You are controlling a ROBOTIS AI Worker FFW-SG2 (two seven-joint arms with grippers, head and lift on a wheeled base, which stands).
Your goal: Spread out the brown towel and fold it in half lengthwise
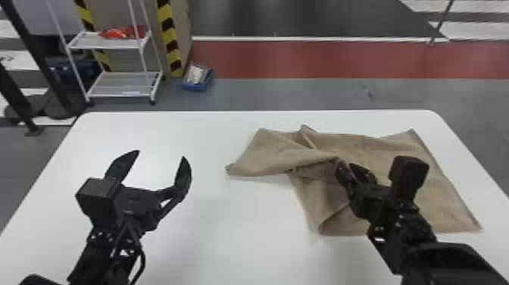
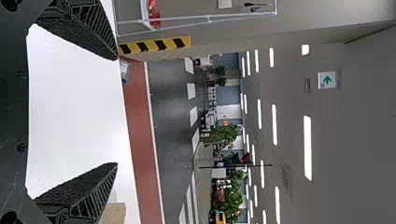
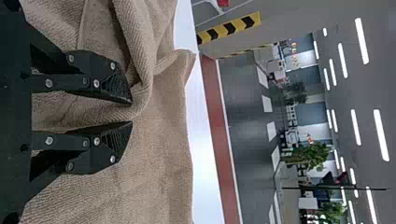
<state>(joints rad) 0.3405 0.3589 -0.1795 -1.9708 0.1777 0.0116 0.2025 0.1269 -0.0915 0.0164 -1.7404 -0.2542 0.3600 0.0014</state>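
Black forearms rise from the bottom edge of the head view, the right arm (image 1: 447, 261) on the right and the left arm (image 1: 98, 261) on the left, both above a white table (image 1: 227, 227) with rounded far corners. A brown towel (image 1: 361, 144) lies on the right side of the table, partly spread. Its right part is fairly flat, with a long, straight outer edge slanting toward the near right corner. Its left part is rumpled: a loose flap (image 1: 257, 151) sticks out to the left, and creases gather near the middle. The right gripper (image 3: 132, 112) is at those creases, its fingers a narrow gap apart with cloth showing between them; whether they pinch it, I cannot tell. The left gripper (image 1: 161, 154) is above bare table, well apart from the towel, its fingers wide and holding nothing. Judging from this, the job is at the spreading stage, perhaps half done with that part. What seems left is to draw out the flap and the bunched middle, square the towel, then make the lengthwise fold, which does not appear to be made.
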